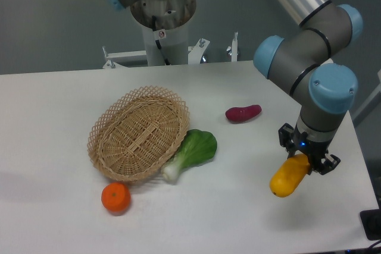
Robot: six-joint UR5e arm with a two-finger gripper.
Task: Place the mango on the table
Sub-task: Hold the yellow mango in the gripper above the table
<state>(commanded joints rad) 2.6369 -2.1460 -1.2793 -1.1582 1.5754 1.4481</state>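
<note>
The mango (pixel 288 178), a yellow-orange oval fruit, hangs tilted at the right side of the white table (pixel 53 206). My gripper (pixel 305 159) is shut on its upper end, with the dark fingers on either side of it. The mango's lower end is well above the tabletop. The arm comes down from the upper right.
A wicker basket (pixel 140 132) lies tilted at centre left, with a green bok choy (pixel 193 151) leaning by its right rim. A round orange (pixel 115 197) sits in front of the basket. A dark red sweet potato (pixel 243 113) lies behind the gripper's area. The table's right edge is near the gripper.
</note>
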